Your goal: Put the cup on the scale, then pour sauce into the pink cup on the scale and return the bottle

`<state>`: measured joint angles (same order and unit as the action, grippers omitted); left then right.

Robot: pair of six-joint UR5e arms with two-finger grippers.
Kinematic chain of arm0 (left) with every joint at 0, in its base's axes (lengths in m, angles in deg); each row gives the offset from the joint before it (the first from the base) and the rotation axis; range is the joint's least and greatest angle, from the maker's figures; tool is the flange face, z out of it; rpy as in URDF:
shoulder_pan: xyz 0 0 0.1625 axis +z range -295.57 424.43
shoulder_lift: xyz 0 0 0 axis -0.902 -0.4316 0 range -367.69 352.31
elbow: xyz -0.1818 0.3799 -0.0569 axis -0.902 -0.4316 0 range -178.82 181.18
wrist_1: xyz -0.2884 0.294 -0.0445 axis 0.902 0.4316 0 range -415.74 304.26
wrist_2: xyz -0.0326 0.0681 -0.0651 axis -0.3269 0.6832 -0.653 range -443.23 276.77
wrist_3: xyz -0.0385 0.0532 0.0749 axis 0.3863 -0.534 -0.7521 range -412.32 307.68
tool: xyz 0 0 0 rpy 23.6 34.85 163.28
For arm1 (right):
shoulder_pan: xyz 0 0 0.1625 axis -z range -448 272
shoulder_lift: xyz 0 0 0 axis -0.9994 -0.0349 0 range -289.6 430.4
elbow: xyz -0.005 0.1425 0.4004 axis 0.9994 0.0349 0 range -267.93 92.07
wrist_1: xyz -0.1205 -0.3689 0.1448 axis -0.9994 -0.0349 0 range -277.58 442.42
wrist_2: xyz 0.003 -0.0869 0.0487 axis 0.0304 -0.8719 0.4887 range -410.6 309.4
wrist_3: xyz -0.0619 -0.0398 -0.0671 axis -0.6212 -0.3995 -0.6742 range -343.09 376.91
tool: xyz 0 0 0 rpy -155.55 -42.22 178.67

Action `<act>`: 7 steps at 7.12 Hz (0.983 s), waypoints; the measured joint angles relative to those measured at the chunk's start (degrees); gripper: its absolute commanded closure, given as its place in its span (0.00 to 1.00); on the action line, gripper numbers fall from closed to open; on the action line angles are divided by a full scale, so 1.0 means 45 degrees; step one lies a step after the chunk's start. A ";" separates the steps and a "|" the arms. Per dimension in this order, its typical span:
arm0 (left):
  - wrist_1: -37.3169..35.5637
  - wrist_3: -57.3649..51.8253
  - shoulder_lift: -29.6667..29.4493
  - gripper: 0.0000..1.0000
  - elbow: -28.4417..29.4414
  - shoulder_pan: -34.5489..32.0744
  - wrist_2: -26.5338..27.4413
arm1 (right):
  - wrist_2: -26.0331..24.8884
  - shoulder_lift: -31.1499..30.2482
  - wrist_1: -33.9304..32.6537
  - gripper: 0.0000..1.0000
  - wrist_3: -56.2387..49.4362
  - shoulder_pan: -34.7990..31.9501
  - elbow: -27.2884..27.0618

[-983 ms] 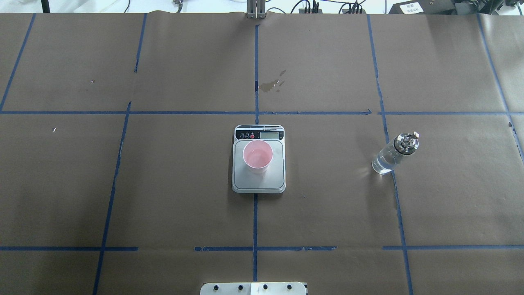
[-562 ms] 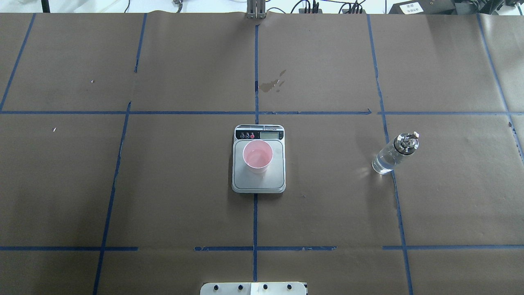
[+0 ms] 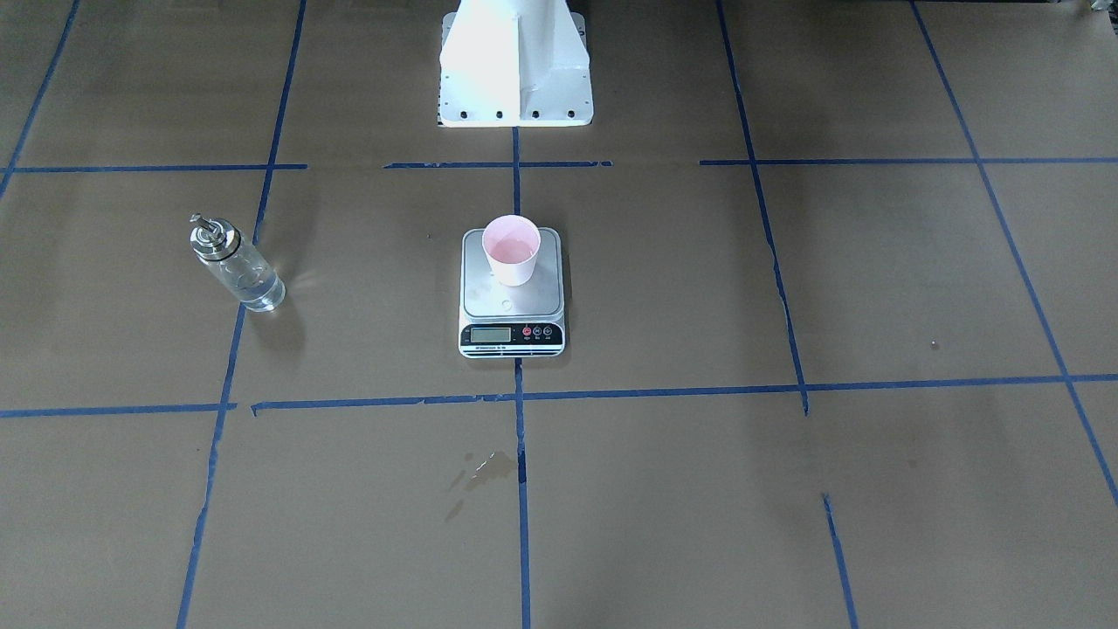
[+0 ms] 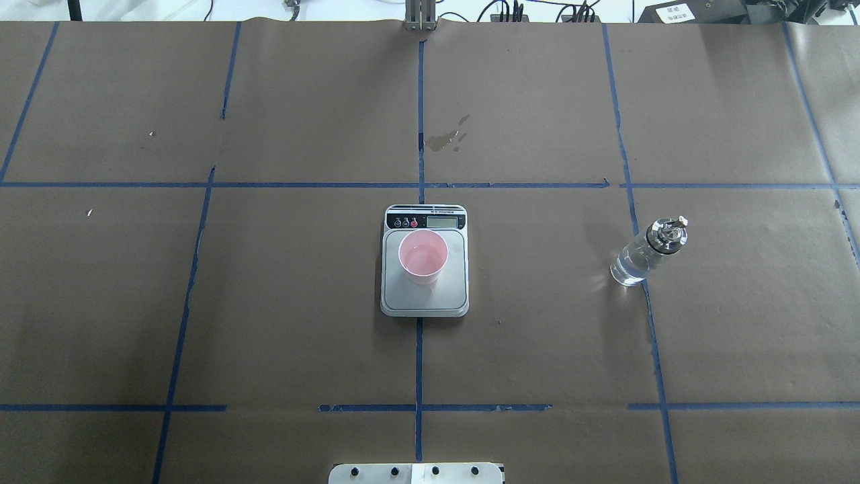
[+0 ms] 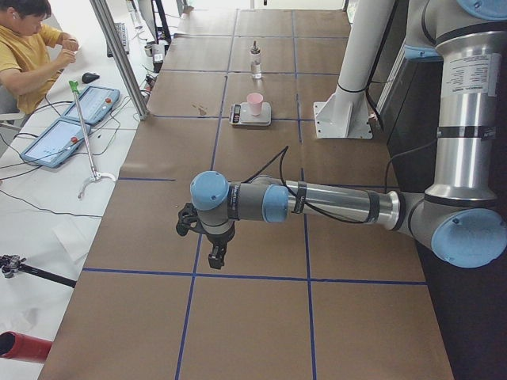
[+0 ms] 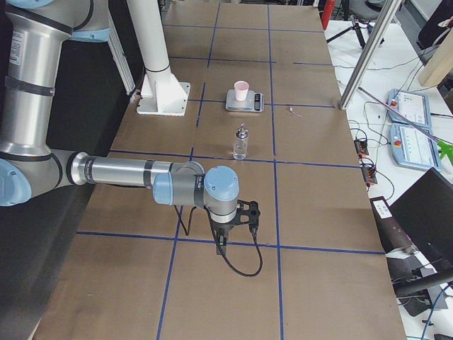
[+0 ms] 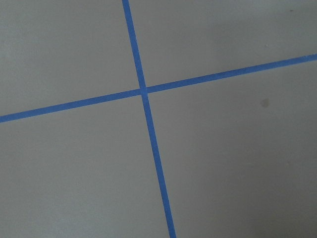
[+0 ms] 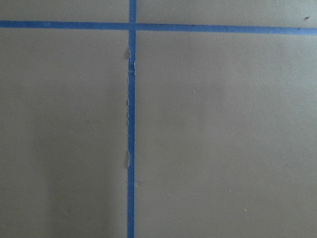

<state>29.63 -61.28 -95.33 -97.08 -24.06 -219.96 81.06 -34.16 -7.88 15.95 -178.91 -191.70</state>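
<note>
The pale pink cup (image 4: 423, 255) stands upright on the silver scale (image 4: 451, 290) at the table's middle, with a little clear liquid in it; it also shows in the front view (image 3: 512, 249). The clear glass bottle (image 4: 637, 261) with its silver cap stands alone on the paper to the robot's right, holding clear sauce. My left gripper (image 5: 215, 257) hangs over bare paper far to the left of the scale. My right gripper (image 6: 221, 244) hangs over bare paper far past the bottle. Both show only in side views, and both are open. Both wrist views show only paper and tape.
Brown paper with blue tape lines covers the table. A damp stain (image 4: 447, 138) lies beyond the scale. The robot's white base (image 3: 515, 70) stands behind the scale. An operator (image 5: 28, 47) sits at a side bench with tablets (image 5: 75, 119).
</note>
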 measured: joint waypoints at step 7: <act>0.0026 0.0048 0.0094 0.00 -0.0018 -0.0001 0.0105 | 0.0226 -0.0083 -0.0481 0.00 -0.0180 0.0064 -0.0495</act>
<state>29.75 -61.07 -94.91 -97.17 -24.07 -219.49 82.08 -34.53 -10.04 15.14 -178.62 -193.93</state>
